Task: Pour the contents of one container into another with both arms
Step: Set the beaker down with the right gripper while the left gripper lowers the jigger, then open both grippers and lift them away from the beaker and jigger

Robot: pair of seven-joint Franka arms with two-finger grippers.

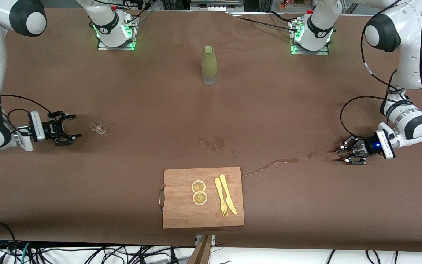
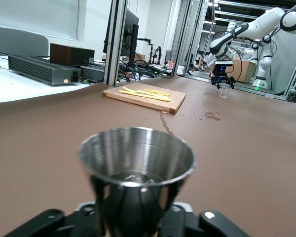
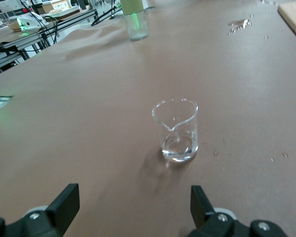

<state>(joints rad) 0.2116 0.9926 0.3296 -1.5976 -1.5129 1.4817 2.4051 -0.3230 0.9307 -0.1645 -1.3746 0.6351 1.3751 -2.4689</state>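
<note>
At the right arm's end of the brown table (image 1: 123, 91), the right gripper (image 1: 72, 131) sits low with its jaws wide open and empty. A small glass beaker (image 3: 176, 129) stands upright just beside it. At the left arm's end, a steel cup (image 2: 136, 170) stands between the left gripper's (image 1: 343, 154) fingers; whether they grip it is unclear. Spilled liquid (image 1: 269, 165) streaks the table toward a wooden cutting board (image 1: 181, 212).

- Brown table (image 1: 123, 176) — wet with spilled puddles (image 1: 269, 164).
- Bearing a green bottle (image 1: 209, 65), glass beaker (image 1: 98, 127), metal cup (image 2: 136, 173), wooden cutting board (image 1: 181, 209).
</note>
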